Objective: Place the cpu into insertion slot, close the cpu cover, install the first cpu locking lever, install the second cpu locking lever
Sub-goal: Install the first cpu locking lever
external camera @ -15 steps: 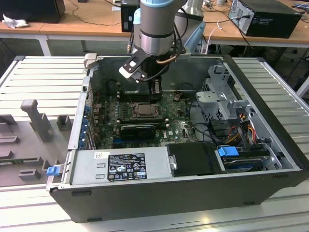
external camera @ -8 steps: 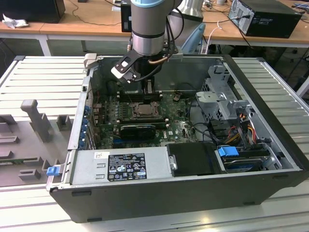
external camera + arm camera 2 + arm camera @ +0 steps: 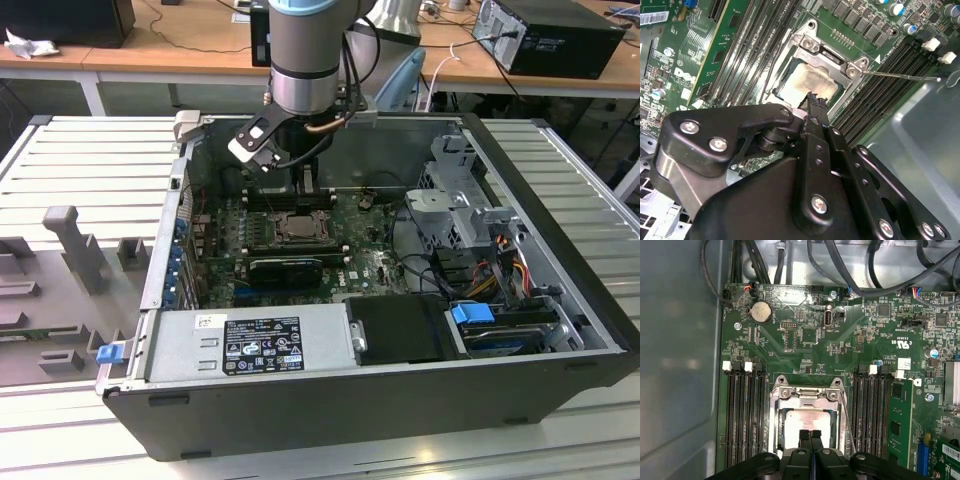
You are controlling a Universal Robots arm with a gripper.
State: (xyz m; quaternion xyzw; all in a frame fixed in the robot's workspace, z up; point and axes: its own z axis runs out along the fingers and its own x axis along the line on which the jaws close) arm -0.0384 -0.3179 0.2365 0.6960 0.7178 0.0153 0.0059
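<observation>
The cpu (image 3: 807, 419) is seen just under the tips of the gripper (image 3: 810, 434), lying flat in the slot (image 3: 297, 228) on the green board (image 3: 805, 335). The cover (image 3: 790, 394) is laid down around the cpu, so the pale top is seen through its hole. In the second wrist view, part of the cpu is hidden behind the gripper's black body, and a thin lever (image 3: 900, 76) is seen sticking out away from the gripper. Whether the tips touch the cpu cannot be told. The fingers (image 3: 804, 440) are pressed tight together and nothing is held between them.
</observation>
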